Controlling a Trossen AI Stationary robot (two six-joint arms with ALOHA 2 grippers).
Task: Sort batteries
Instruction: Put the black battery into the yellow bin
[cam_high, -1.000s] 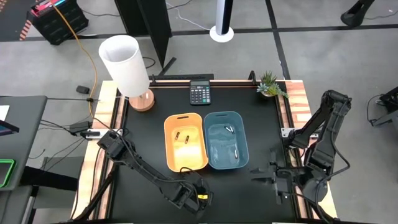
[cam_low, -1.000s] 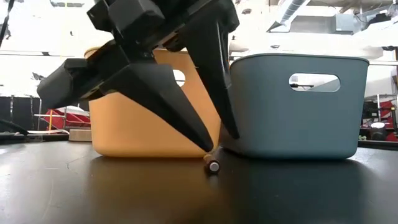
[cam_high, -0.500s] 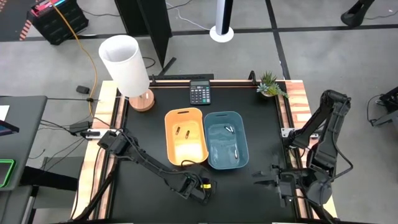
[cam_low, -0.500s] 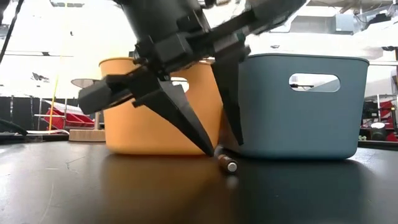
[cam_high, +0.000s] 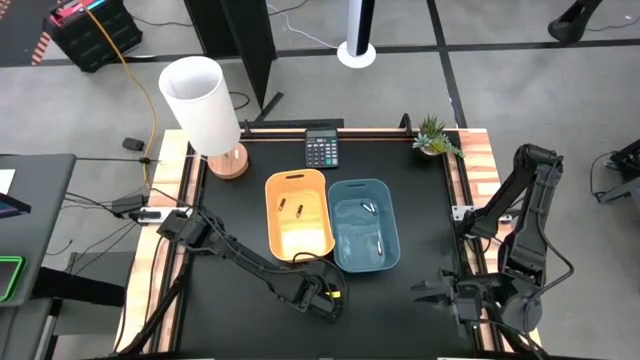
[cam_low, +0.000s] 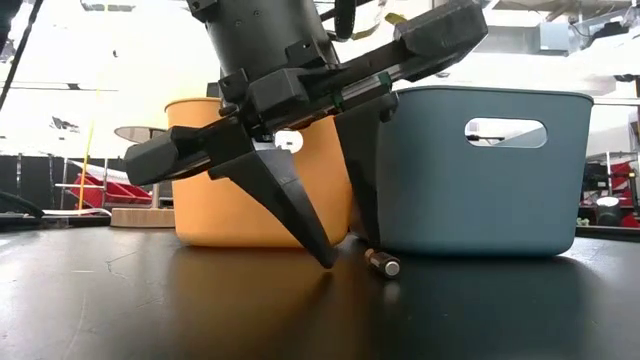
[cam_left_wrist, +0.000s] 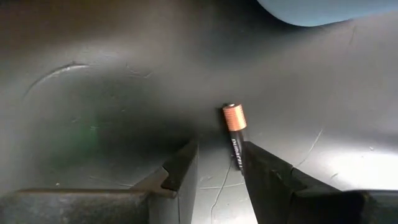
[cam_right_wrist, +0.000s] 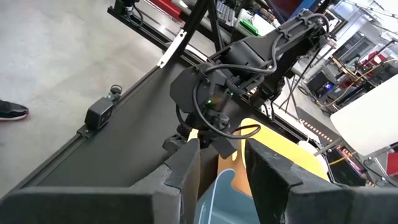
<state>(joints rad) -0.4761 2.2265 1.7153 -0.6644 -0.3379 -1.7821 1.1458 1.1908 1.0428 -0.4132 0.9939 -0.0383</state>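
Left gripper (cam_left_wrist: 217, 163) fingers apart beside flat-lying battery (cam_left_wrist: 234, 131), coppery end twd blue bin (cam_low: 480, 170).

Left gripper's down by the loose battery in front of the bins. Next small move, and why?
Probably shift the left gripper sideways to centre on the battery, then close. The fingers are open, tips at the table, but the battery lies against one finger rather than midway between them, copper end pointing away.

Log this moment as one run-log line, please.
left gripper: open, over loose battery on table before blue bin | right gripper: open, waiting at table's right | orange bin: two batteries
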